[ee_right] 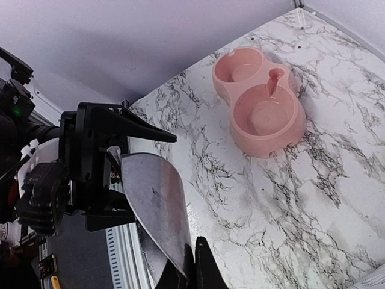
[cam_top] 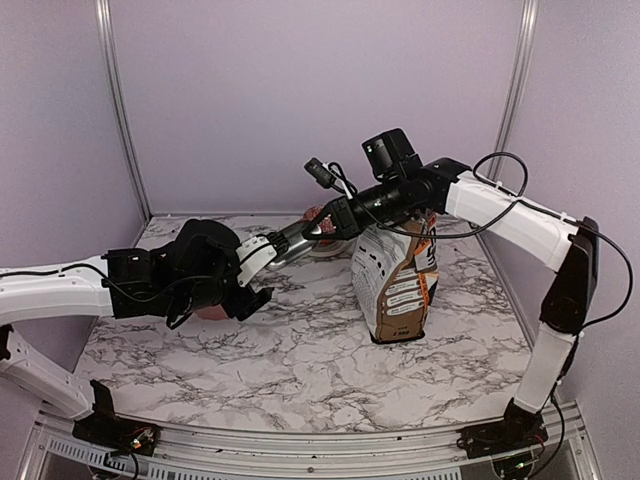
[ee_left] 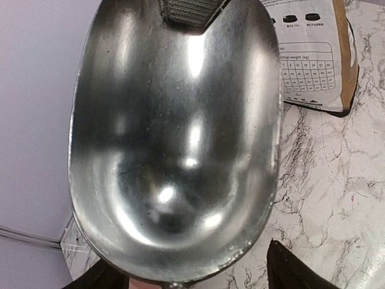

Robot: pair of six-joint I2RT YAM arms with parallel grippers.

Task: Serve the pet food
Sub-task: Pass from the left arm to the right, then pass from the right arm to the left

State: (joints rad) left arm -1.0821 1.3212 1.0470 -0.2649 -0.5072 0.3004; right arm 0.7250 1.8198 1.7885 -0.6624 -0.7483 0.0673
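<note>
A shiny metal scoop (ee_left: 174, 150) fills the left wrist view, and its bowl is empty. My right gripper (ee_right: 195, 268) is shut on the rim of the scoop's bowl and holds the scoop (cam_top: 262, 250) out to the left above the table. My left gripper (cam_top: 250, 297) is open, one finger (ee_left: 292, 271) on each side of the scoop's handle, apart from it. A pink double bowl (ee_right: 258, 102) stands on the marble, both of its wells empty, and a small patch of it (cam_top: 213, 313) shows under the left gripper. The pet food's bag shows in the top external view.
A printed paper bag (cam_top: 395, 280) stands upright at mid-right of the table, its label also in the left wrist view (ee_left: 313, 54). Behind the right gripper a pinkish-brown item (cam_top: 316, 214) sits on something white, mostly hidden. Purple walls enclose the back and both sides.
</note>
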